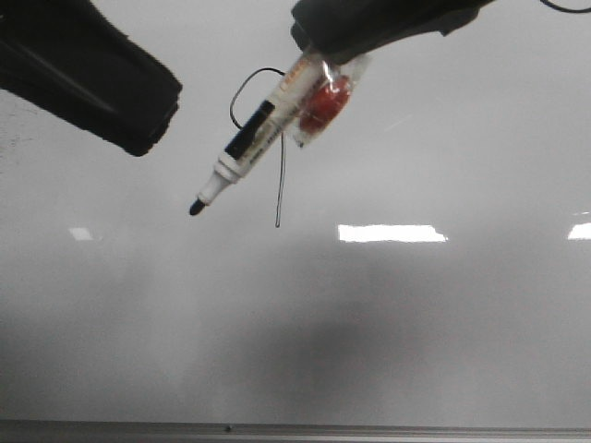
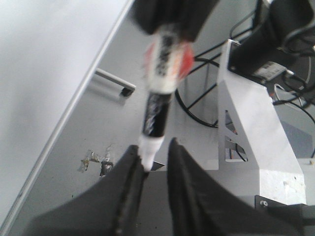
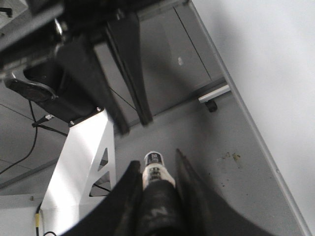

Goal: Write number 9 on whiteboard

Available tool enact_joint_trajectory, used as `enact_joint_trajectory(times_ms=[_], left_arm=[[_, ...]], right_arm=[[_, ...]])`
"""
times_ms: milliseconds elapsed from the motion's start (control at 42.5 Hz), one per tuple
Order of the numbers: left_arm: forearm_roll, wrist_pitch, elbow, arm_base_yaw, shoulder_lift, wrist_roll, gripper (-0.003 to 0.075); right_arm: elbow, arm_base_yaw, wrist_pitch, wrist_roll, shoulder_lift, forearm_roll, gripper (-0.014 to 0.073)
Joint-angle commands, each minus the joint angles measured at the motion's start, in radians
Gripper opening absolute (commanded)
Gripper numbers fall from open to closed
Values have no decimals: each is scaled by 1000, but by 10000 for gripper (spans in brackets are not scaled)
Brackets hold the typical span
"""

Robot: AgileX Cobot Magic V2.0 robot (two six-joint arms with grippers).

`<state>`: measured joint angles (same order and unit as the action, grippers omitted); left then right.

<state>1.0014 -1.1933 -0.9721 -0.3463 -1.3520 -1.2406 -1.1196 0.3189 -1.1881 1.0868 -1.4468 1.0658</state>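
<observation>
A: The whiteboard point(image 1: 416, 323) fills the whole front view, glossy and pale, with bright light patches on it and its grey metal edge along the bottom. Where is the number 9 point(image 1: 277, 138)?

B: High on the whiteboard, well above that metal edge. A thin black loop with a long straight stem running down from it. The marker pen point(image 1: 242, 152) lies across the loop, so part of the loop is covered.

A: Who holds the pen?

B: The right gripper point(image 3: 158, 169). Its jaws sit narrow, clamped on the pen's barrel. The left gripper point(image 2: 152, 152) holds nothing; its jaws stand a little apart, and in the left wrist view the pen's tip seems to sit in or just above that gap, though I cannot tell whether it touches.

A: Which step is this, then?

B: I judge the writing done, since loop and stem both read as a full figure. The tip point(image 1: 197, 208) sits beside the stem, off the line, and looks lifted clear of the whiteboard. The next move probably calls for drawing the pen away without dragging the tip across the fresh ink.

A: Anything unclear?

B: Both arms are cut off at the top of the front view. Something red near the pen's upper barrel is blurred; I can't name it.
</observation>
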Motion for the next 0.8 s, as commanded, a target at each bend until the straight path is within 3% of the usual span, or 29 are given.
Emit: enact_joint_trajectory(times_ms=[0, 94, 306, 377, 683, 777], left_arm=[[58, -20, -46, -51, 30, -9, 304], [58, -20, -58, -73, 30, -9, 372], [63, -43, -58, -84, 30, -15, 365], [63, -58, -58, -84, 30, -15, 323], [57, -67, -58, -84, 30, -15, 9], [57, -67, -58, -84, 30, -15, -19]], right_arm=[[-49, 34, -96, -27, 37, 48, -67], [-49, 63, -99, -29, 37, 48, -67], [-49, 108, -102, -32, 36, 75, -67], [-49, 113, -96, -32, 36, 78, -67], [-49, 113, -91, -32, 36, 120, -68], [-49, 113, -70, -32, 36, 133, -68]])
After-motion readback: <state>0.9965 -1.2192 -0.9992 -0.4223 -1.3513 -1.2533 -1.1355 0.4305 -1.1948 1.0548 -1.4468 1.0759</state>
